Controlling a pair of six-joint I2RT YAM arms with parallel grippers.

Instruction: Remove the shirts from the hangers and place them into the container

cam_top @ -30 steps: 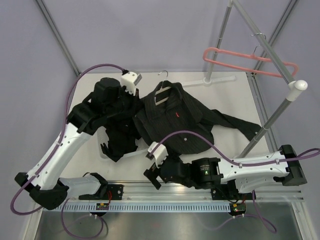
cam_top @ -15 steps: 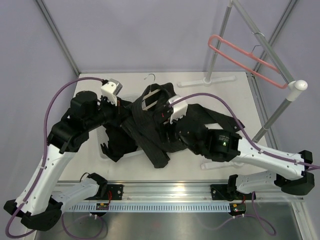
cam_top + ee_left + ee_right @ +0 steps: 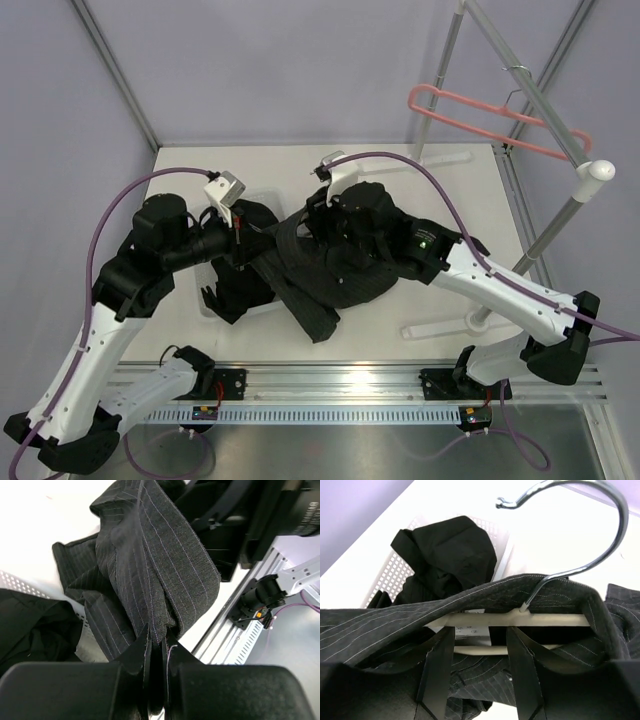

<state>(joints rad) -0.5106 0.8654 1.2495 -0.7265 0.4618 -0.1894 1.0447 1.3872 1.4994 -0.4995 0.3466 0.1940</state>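
Note:
The charcoal pinstriped shirt (image 3: 335, 280) lies bunched mid-table, still on the cream-white hanger (image 3: 520, 619), whose metal hook (image 3: 600, 530) points away. My left gripper (image 3: 241, 236) is shut on a fold of that pinstriped shirt (image 3: 150, 565); the fabric runs down between its jaws (image 3: 156, 639). My right gripper (image 3: 480, 635) is at the collar, its jaws apart, one finger either side of the neck label, the hanger's bars crossing their tips. The plain black shirt (image 3: 235, 285) lies in the container (image 3: 207, 306). The pink hanger (image 3: 480, 108) hangs bare on the rack.
The grey rack pole (image 3: 545, 235) slants up at the right, with its white feet (image 3: 435, 325) on the table beside my right arm. The container's perforated wall (image 3: 395, 565) is just left of the collar. The metal rail (image 3: 350, 375) runs along the near edge.
My right arm swung from the near edge up to the collar, its jaws narrowing. My left gripper stayed shut on the pinstriped shirt and moved slightly nearer. The pink hanger is swaying.

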